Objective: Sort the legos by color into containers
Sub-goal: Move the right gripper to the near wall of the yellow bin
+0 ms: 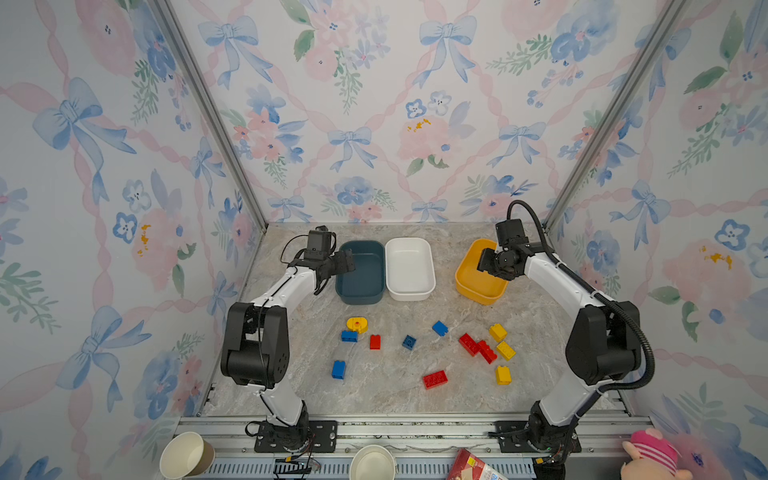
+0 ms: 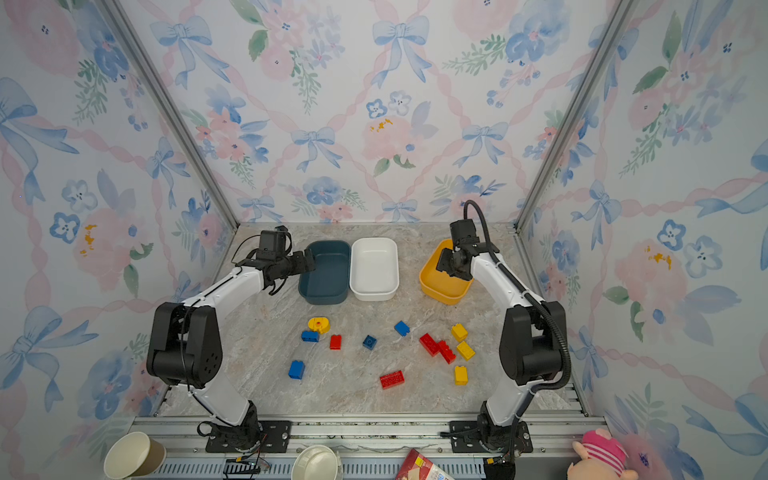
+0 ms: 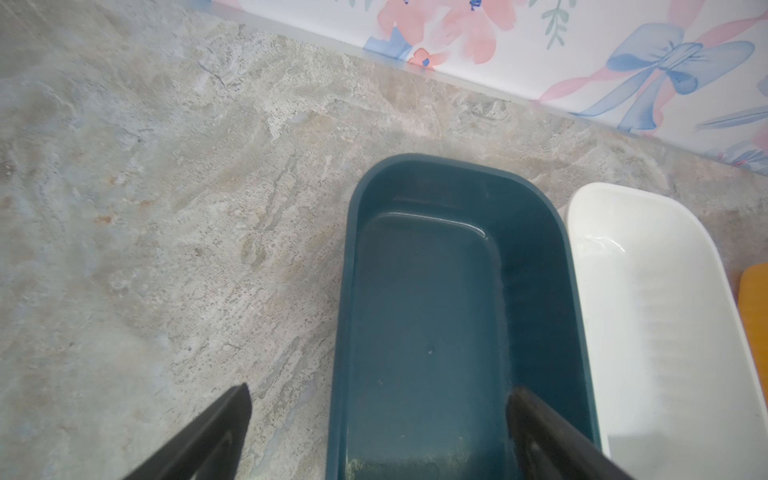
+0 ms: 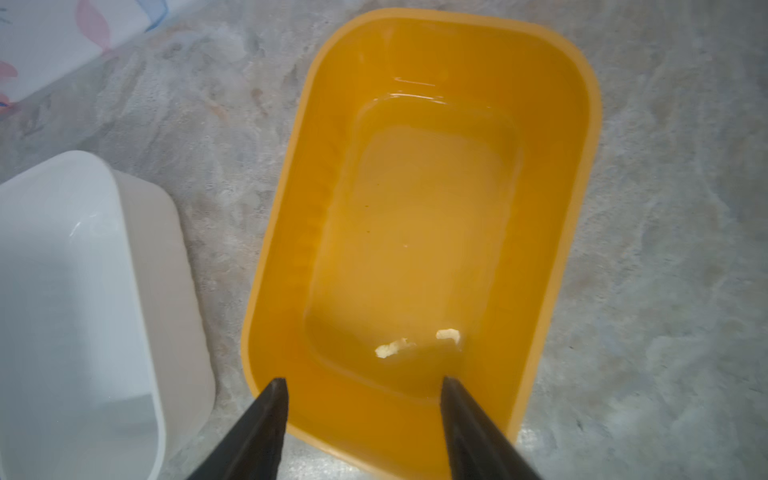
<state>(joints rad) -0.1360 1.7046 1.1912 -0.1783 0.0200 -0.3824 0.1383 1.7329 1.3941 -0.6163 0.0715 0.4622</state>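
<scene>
Several red, blue and yellow legos lie loose on the marble table's near half, among them a rounded yellow piece [image 1: 357, 324], a blue brick [image 1: 338, 369] and a long red brick [image 1: 435, 379]. At the back stand the containers: a dark blue tub [image 1: 360, 272], a white tub [image 1: 409, 268] and a yellow tub [image 1: 473, 286]. All three look empty. My left gripper [image 1: 349, 264] [image 3: 380, 388] hangs open over the blue tub's left rim [image 3: 345, 291]. Above the yellow tub [image 4: 415, 208], my right gripper [image 1: 484, 259] [image 4: 363, 380] is open, nothing between its fingers.
Two paper cups [image 1: 187, 455] [image 1: 372, 463], a red packet [image 1: 473, 465] and a pink plush toy [image 1: 650, 457] sit beyond the metal rail at the front. Floral walls close in the table at the back and on both sides.
</scene>
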